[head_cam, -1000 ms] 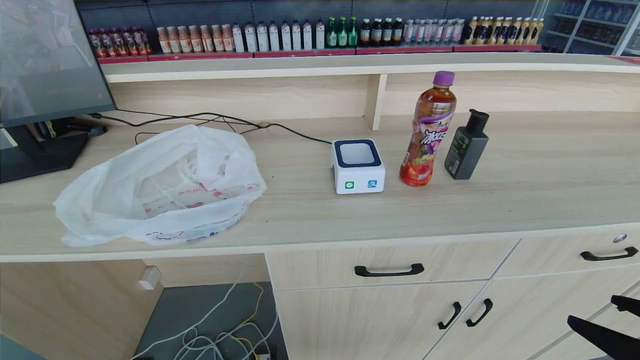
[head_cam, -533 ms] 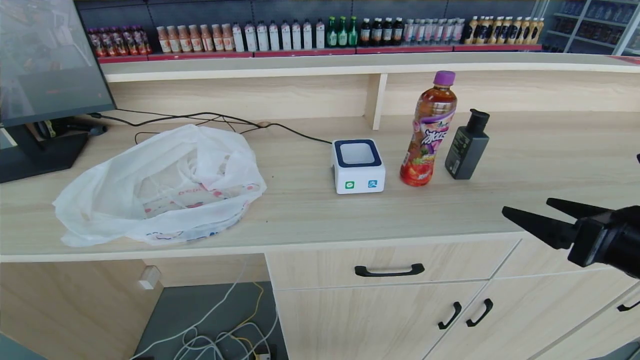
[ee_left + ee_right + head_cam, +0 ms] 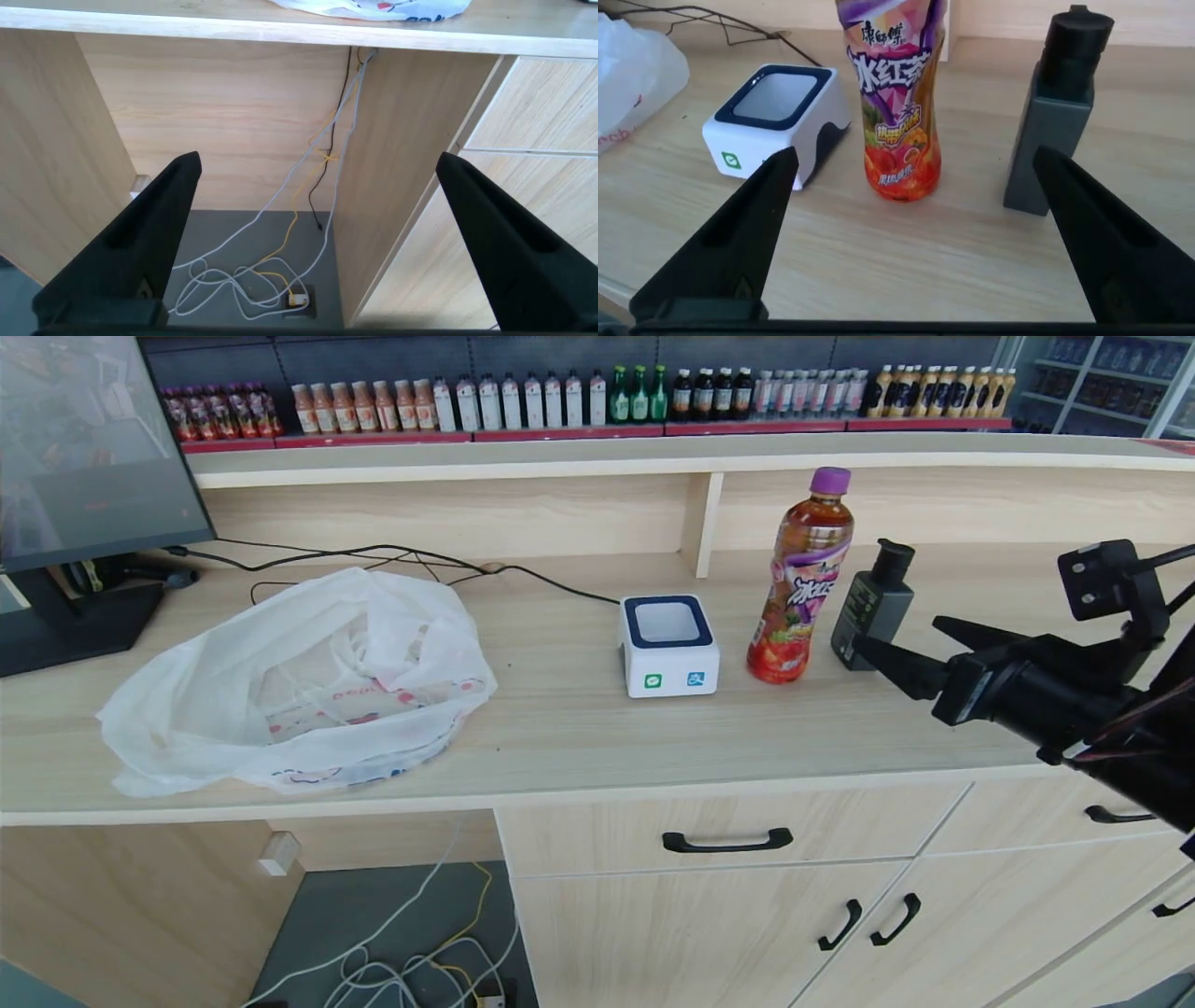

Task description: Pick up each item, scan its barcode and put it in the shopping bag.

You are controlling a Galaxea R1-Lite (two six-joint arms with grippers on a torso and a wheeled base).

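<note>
Right gripper (image 3: pixel 898 635): jaws spread wide, nothing held, raised above the front right part of the counter (image 3: pixel 579 728), tips directed toward the goods. Just ahead of its tips stands a dark pump bottle (image 3: pixel 873 611), upright; the wrist view shows a gap between it and the fingers. A drink bottle (image 3: pixel 801 588) with a purple cap stands upright just beside the dark bottle, on the gripper's left, and appears between the two fingers in the wrist view. Further to the gripper's left sits the white scanner (image 3: pixel 667 646), window up, near the drink bottle but apart from it. The shopping bag (image 3: pixel 299 686) lies open and slumped on the counter, well away to the left, beyond the scanner. Left gripper (image 3: pixel 319 160): jaws likewise spread wide, nothing held, positioned below the countertop and facing the open recess, where loose cables (image 3: pixel 280 271) lie on the floor ahead of it; the bag's edge lies on the counter above.
</note>
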